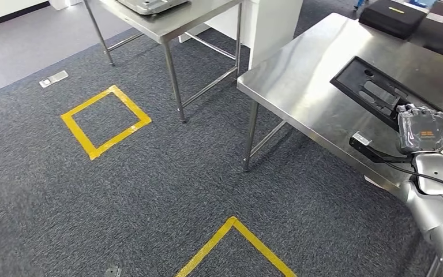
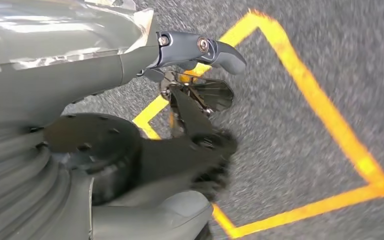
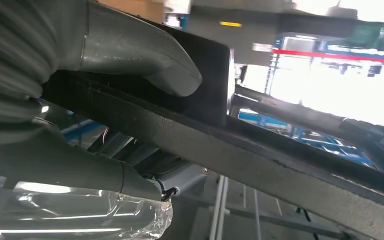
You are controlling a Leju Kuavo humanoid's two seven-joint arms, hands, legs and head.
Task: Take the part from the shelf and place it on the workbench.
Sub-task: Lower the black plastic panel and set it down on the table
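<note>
- Head view: the right robot hand [image 1: 420, 130] is out over the steel counter [image 1: 311, 86] at the right of the picture, and it grasps the part [image 1: 380, 95], a flat black frame with cut-outs. Most of the part lies over the counter top; whether it rests flat on the steel or is just above it cannot be told. To finish the step well, I judge the part should be lowered level until its whole underside is on the steel, well in from the near edge, before the grip opens.
- Head view, further: a second steel table [image 1: 167, 26] stands apart to the left, and yellow tape squares [image 1: 105, 121] mark the grey carpet. The black cases [image 1: 393, 14] at the far end of the counter should stay untouched, so setting the part down short of them looks safest.
- Left wrist view: the left robot hand [image 2: 195, 95] hangs over the carpet beside a yellow tape line [image 2: 300, 80]. The picture is blurred; its fingers look spread and nothing is in them, so I take it as released. It has no share in this step and is best kept low.
- Right wrist view: the thick grey thumb [image 3: 150, 60] presses on top of the part's black bar [image 3: 240, 145], which runs away slantwise from the hand. The thumb should lift straight off, so that the frame is not dragged.
</note>
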